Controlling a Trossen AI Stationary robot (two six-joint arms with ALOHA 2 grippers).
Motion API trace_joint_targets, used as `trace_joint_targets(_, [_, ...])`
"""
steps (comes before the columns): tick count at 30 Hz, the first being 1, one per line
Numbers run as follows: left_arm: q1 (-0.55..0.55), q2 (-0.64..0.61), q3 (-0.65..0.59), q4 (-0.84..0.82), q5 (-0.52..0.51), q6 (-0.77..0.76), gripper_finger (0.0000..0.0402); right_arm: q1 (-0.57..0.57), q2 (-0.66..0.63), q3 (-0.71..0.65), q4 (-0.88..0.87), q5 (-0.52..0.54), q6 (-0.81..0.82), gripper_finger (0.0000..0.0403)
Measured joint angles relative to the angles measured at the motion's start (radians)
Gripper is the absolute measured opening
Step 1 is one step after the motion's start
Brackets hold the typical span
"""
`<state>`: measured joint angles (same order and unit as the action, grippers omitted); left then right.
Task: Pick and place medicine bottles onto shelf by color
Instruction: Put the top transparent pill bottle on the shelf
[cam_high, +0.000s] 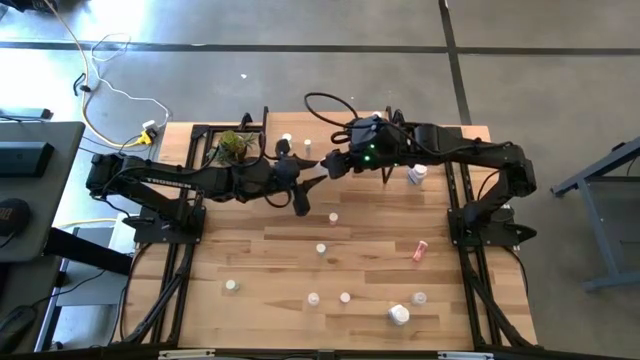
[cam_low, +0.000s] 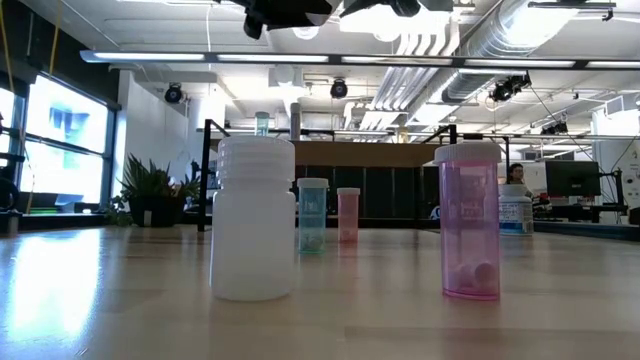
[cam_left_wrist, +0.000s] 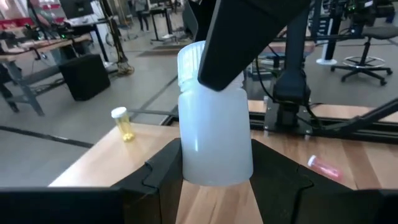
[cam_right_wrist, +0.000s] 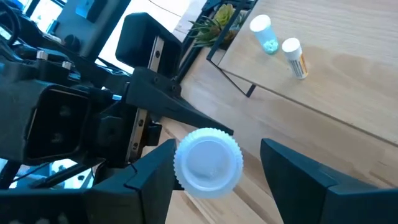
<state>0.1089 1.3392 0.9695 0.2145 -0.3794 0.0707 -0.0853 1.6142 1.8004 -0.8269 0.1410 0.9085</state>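
Note:
High over the middle of the table, my left gripper (cam_high: 308, 185) is shut on a white medicine bottle (cam_left_wrist: 214, 137) with a ribbed cap (cam_right_wrist: 208, 162). My right gripper (cam_high: 335, 163) reaches in from the right. It is open, with a finger on either side of that cap (cam_right_wrist: 214, 168). The shelf (cam_right_wrist: 323, 81) stands at the table's far edge and carries a blue-filled bottle (cam_right_wrist: 264, 31) and a yellow one (cam_right_wrist: 293, 56). Several small bottles stand on the table's near half (cam_high: 321, 249). My left gripper pinches the white bottle's lower body (cam_left_wrist: 186, 168) between its two fingers, coming in roughly level from the table's left. The bottle stands upright in the hold, cap up, lifted clear of the table. My right gripper has one finger (cam_right_wrist: 155, 171) close against the cap's rim; I cannot tell whether it touches.
A small green plant (cam_high: 237, 147) sits at the shelf's left end. A red bottle (cam_high: 419, 250) lies on its side at the right. A larger white bottle (cam_high: 399, 315) stands near the front edge and another white one (cam_high: 417, 174) under the right arm. In the low view, a white bottle (cam_low: 253, 220) and a pink bottle (cam_low: 470, 222) stand nearest.

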Motion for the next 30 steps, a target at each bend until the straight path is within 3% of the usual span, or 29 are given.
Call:
trace_joint_targets(12, [0.001,0.0,0.0,0.027,-0.009,0.084,0.015,0.0,0.0,0.0,0.032,-0.012,-0.06,0.0119])
trace_joint_targets(25, [0.001,0.0,0.0,0.026,-0.013,0.168,0.0184,-0.003,0.002,-0.001,0.012,-0.014,-0.124,0.0125])
trace_joint_targets(30, [0.001,0.0,0.0,0.02,-0.013,0.125,0.0212,-0.022,0.002,-0.001,-0.019,-0.013,-0.153,0.0125])
